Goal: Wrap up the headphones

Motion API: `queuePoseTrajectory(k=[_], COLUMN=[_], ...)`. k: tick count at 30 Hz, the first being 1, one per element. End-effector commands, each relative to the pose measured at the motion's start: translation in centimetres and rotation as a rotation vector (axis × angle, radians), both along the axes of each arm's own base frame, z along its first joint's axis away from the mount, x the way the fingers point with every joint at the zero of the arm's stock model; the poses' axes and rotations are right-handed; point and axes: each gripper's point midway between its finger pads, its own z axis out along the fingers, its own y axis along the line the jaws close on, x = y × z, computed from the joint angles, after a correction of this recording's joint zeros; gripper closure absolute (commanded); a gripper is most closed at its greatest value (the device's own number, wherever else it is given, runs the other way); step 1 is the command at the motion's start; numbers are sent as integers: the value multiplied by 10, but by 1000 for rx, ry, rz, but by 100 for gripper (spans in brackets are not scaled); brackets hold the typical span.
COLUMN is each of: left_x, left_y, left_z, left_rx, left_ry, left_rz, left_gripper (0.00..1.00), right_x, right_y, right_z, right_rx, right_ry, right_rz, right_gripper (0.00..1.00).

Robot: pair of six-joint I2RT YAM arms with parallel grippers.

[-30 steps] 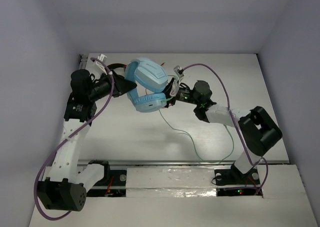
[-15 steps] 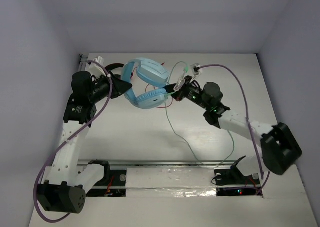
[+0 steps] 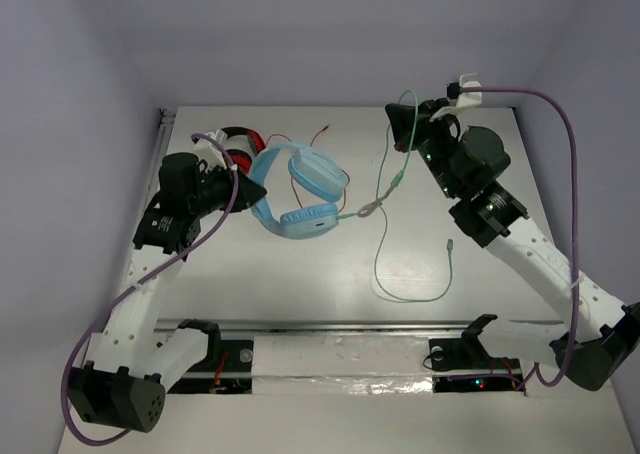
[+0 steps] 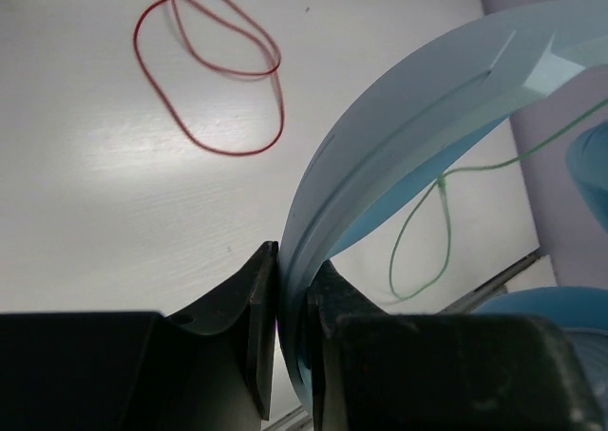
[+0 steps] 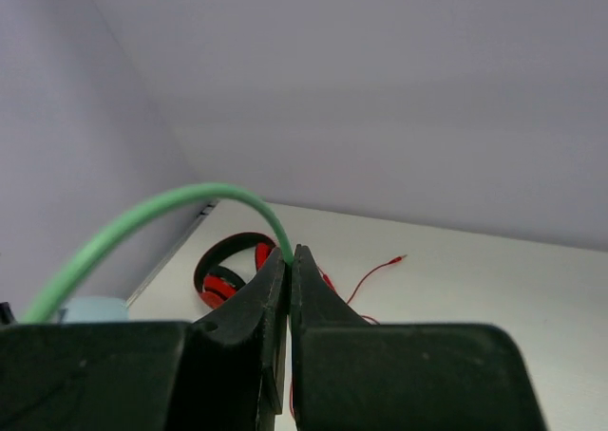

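The light blue headphones (image 3: 300,189) hang tilted left of centre, well above the table. My left gripper (image 3: 256,190) is shut on their wide blue headband (image 4: 427,108), which runs up and right from between the black fingers (image 4: 256,308). The thin pale green cable (image 3: 385,174) leaves the lower ear cup, rises to the far right, then falls in a loop on the table. My right gripper (image 3: 412,124) is raised at the back right, shut on that cable. In the right wrist view the cable (image 5: 161,208) arches left out of the pinched fingertips (image 5: 290,256).
Red-and-black headphones (image 3: 235,142) lie at the far left behind my left gripper, also in the right wrist view (image 5: 228,274). Their red cable (image 3: 322,134) trails over the table and loops under the headband (image 4: 209,70). Walls stand left, right and behind. A metal rail (image 3: 380,326) runs along the near edge.
The right gripper shut on the green cable beside the headphones, then swung up and to the back right, drawing the cable out. The headphones tilted and shifted slightly in the left gripper.
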Motion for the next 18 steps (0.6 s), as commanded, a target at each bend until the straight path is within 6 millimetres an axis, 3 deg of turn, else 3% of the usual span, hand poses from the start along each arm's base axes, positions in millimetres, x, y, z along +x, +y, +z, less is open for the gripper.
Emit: queuePoseTrajectory(k=[1, 2, 3, 6, 7, 8, 10, 11, 17, 18], left_x=[-7, -7, -8, -10, -11, -12, -14, -14, -28, -31], left_y=[6, 8, 9, 10, 9, 8, 9, 10, 2, 0], left_z=[-8, -12, -19, -32, -33, -36, -42, -45, -79, -84], left_rx=[50, 61, 75, 103, 109, 121, 144, 154, 221, 230], left_ry=[-8, 2, 13, 43, 44, 48, 62, 70, 152, 169], left_rz=[13, 22, 31, 31, 25, 19, 21, 25, -55, -69], left_gripper=[100, 100, 100, 100, 100, 100, 100, 100, 100, 100], right_x=[-3, -4, -7, -7, -5, -3, 0, 3, -2, 4], right_y=[16, 22, 27, 57, 60, 76, 86, 97, 129, 137], right_z=[-3, -9, 7, -6, 4, -12, -12, -26, -25, -36], right_rx=[-139, -167, -173, -254, -262, -302, -332, -366, -449, -475], right_ry=[23, 48, 22, 62, 48, 78, 83, 108, 74, 93], right_rz=[33, 48, 55, 90, 78, 96, 80, 86, 105, 109], right_gripper=[100, 100, 100, 100, 100, 100, 100, 100, 100, 100])
